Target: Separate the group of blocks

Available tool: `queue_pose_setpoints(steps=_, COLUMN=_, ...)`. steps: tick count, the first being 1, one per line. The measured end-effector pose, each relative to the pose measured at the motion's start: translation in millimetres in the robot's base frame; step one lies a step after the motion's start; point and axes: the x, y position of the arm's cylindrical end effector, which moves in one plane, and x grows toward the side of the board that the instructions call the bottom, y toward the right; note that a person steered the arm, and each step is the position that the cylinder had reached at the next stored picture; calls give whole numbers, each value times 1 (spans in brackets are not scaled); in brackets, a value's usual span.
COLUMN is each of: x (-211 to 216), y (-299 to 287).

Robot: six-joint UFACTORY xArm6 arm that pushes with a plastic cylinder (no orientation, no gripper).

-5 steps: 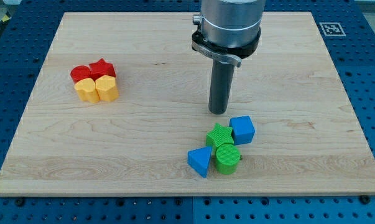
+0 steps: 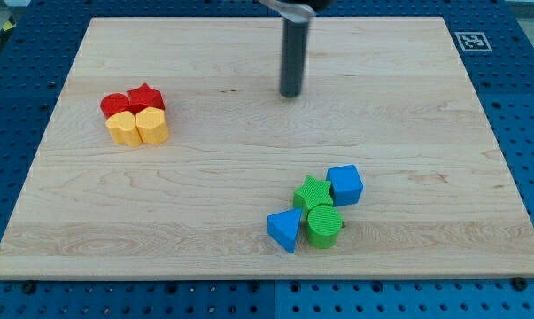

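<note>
Resting on bare wood toward the view's top, my tip (image 2: 290,94) touches no block; being a plain dark rod it has nothing to open or close and holds nothing. It stands well apart from both clusters.

Going from the view's left: a tight group of four sits there, the red rounded block (image 2: 114,104) and the red star-shaped block (image 2: 146,97) behind, the yellow rounded block (image 2: 120,128) and the yellow faceted block (image 2: 152,126) in front, all touching. Toward the view's lower right lies a second group: the blue wedge-shaped block (image 2: 283,229), the green star-shaped block (image 2: 313,192), the green cylinder block (image 2: 323,224) and the blue cube block (image 2: 345,184), pressed together.

To split a group well, I judge I should come in low along a seam between two blocks and drive through it, not shove a flat face, which would carry the whole cluster along. Short pushes toward open wood, one block at a time, should keep neighbours from riding together.

The pale wooden board (image 2: 205,204) is flat and smooth, with plenty of room between the clusters and toward its edges; around it runs a blue perforated table (image 2: 528,106), and a small printed marker (image 2: 471,40) sits at the board's top right corner.
</note>
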Motion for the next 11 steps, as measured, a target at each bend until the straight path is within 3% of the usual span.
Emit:
queue_pose_setpoints(steps=1, x=-42, y=-76)
queue_pose_setpoints(steps=2, x=-51, y=-169)
queue_pose_setpoints(steps=3, x=-43, y=-247)
queue_pose_setpoints(steps=4, x=-9, y=-275)
queue_pose_setpoints(steps=6, x=61, y=-272)
queue_pose_setpoints(steps=8, x=56, y=-155)
queue_pose_setpoints(steps=9, x=41, y=-146)
queue_pose_setpoints(steps=11, x=54, y=-133)
